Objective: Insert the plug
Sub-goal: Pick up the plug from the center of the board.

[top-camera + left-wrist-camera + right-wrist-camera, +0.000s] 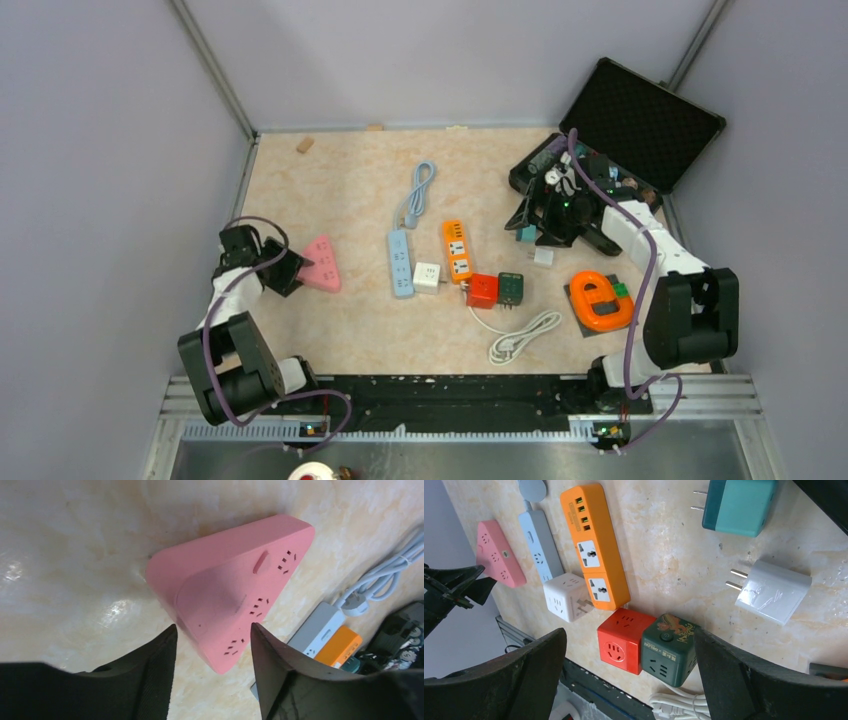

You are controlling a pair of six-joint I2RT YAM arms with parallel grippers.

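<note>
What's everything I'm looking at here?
pink triangular strip: one, pink, left side
blue power strip: one, light blue, centre
orange power strip: one, orange, centre
white cube socket: one, white, centre
red cube socket: one, red, centre
green cube socket: one, dark green, centre
teal plug adapter: one, teal, right
white plug adapter: one, white, right
white cable: one, white, front
orange reel: one, orange, right
black case: one, black, far right
left gripper: one, black, left
right gripper: one, black, right side
</note>
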